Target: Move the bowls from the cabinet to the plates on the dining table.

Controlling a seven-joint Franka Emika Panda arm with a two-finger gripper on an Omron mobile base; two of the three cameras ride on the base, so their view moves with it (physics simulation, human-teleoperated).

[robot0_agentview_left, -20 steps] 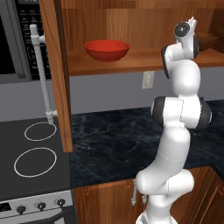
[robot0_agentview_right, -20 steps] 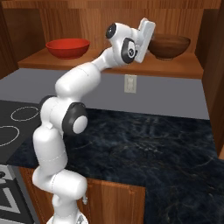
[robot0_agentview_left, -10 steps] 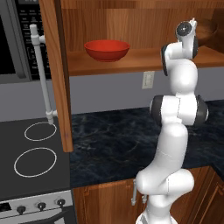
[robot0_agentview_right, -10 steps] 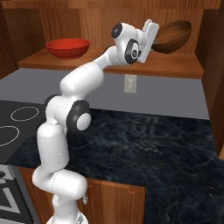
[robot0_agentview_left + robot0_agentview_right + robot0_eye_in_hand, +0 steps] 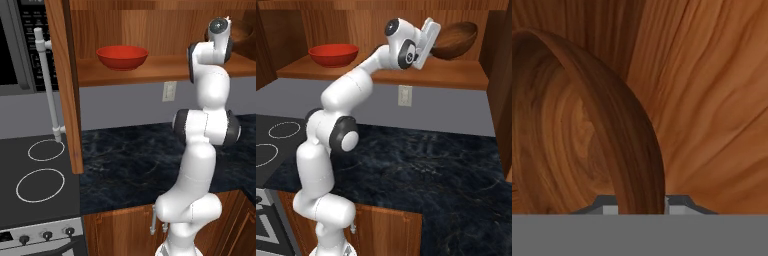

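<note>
Hand view: fingers (image 5: 614, 209) are clamped on the rim of the brown wooden bowl (image 5: 572, 135), one tip on each side of the wall, rim running up from between them. A second ago they stood wide with the bowl sitting flat on the shelf; now they have narrowed onto the rim, so the grasp is made.

Right base view: gripper (image 5: 432, 39) holds the brown bowl (image 5: 455, 39) tilted, its far edge raised and its mouth turned up and toward the hand. It looks lifted clear of the cabinet shelf (image 5: 456, 75), though whether the base has fully left the wood is hard to tell. Half a second ago the tilt had already begun; it is more pronounced now.

Red bowl (image 5: 333, 54) sits upright on the same shelf, well apart to the left, untouched. Left base view shows it (image 5: 122, 56) near the open cabinet door (image 5: 65, 85). Marbled tabletop (image 5: 431, 165) lies below.

Judgement: first bowl is secured, pick phase done. Next is withdrawal from the cabinet and the drive to the dining table. A rim-only grip on a tilted bowl could slip.
</note>
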